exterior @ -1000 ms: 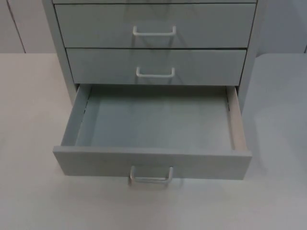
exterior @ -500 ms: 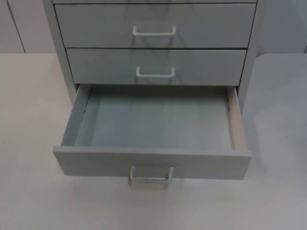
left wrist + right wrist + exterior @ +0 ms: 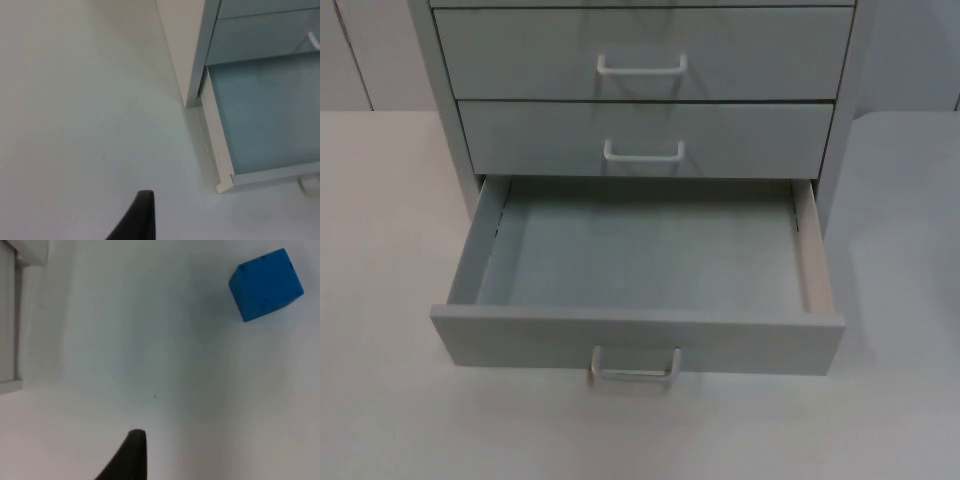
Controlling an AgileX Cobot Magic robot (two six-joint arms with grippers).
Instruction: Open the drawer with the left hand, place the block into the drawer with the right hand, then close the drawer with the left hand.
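Left end effector (image 3: 141, 220) over bare tabletop (image 3: 75, 125) beside open drawer (image 3: 260, 120); finger state unclear.
Right end effector (image 3: 131, 455) above tabletop, blue block (image 3: 266, 284) well apart; grip state can't tell.

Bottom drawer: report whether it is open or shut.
Open. The bottom drawer is pulled out of the cabinet, its bare grey floor showing; the blue block lies on the table.

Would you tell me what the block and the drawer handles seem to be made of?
Block: probably matte blue plastic or foam; flat colour, no shine, tiny surface pits. Handles: pale thin bent rods, likely coated metal or plastic; the look leaves it open.
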